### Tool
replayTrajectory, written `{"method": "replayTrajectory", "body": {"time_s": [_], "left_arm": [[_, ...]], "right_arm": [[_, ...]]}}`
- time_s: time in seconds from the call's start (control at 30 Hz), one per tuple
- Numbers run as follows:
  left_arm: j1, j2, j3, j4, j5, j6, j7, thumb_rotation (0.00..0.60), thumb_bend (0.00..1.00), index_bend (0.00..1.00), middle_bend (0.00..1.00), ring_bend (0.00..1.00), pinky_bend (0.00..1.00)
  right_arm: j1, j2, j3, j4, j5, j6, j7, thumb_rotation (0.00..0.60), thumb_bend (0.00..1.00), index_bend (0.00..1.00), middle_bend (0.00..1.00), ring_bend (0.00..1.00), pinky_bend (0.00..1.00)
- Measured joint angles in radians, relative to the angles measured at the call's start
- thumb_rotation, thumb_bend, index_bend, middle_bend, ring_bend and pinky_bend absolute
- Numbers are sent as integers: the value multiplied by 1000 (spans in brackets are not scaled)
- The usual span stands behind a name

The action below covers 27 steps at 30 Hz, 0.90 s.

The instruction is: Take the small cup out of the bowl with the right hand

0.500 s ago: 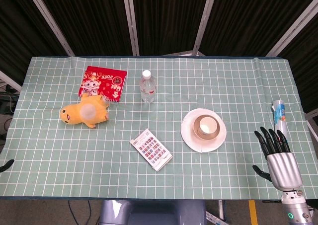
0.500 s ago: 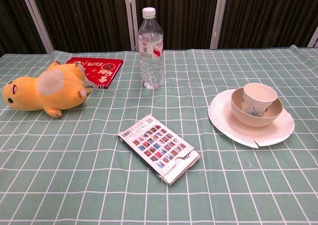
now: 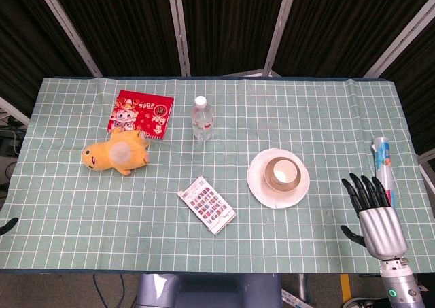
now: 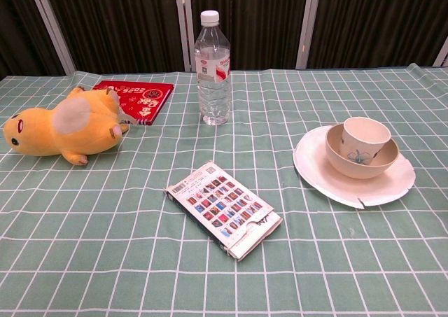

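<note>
Cup [image 4: 365,134] still standing upright inside bowl [image 4: 351,163], right of centre in the chest view; bowl resting on plate [image 4: 322,177], whose near rim shows a small chip or crack. Same stack seen from above, right of centre in the head view: cup [image 3: 281,173], bowl [image 3: 268,166], plate [image 3: 257,185]. Right hand [image 3: 374,209] at the lower right of the head view, fingers spread and pointing toward the top of the frame, thumb out to the left, holding nothing, well apart from the plate and lower right of it; absent from the chest view. Left hand: only a dark tip at the lower left edge of the head view, too little to tell how the fingers lie. Tube [image 3: 382,160] lying at the right edge of the head view, just above the right hand's fingertips. Bottle [image 4: 212,68] upright, top centre of the chest view, white cap on. Red booklet [image 4: 135,96] flat at upper left, with yellow plush [image 4: 56,131] lying on its side just below and left of it, one foot touching the booklet's near edge. Card box [image 4: 224,208] lying flat and slantwise at lower centre, apart from everything else. All on green checked cloth [image 4: 105,261] covering the table.
</note>
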Motion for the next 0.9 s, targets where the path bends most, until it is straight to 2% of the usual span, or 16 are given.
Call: {"method": "replayTrajectory", "body": {"time_s": [0.2,0.3,0.53,0.73,0.9], "left_arm": [[1,4,-3,1,-3,3,-13,600,0,0,0,0,0],[5,7,-4,-3,0,12,-16,600,0,0,0,0,0],[7,9,-1,-7,8,15,-18,600,0,0,0,0,0],[4,10,-1,-5,9,9,-26,600,0,0,0,0,0],[3,11,-2,-3,10,8,-33,600,0,0,0,0,0]], "right_arm": [[23,-11,10,-26,9,-36,-27,600,9,0,0,0,0],[50,-18,21,-52,15,-70,-48,600,55,13,0,0,0],[151,-98,89,-75,77,-179,-116,600,159,310,0,0,0],[228,-200,133,-39,189,-274,-183,600,200,406,0,0,0],[268,-268,146,17,266,-320,-234,600,203,417,0,0,0]]}}
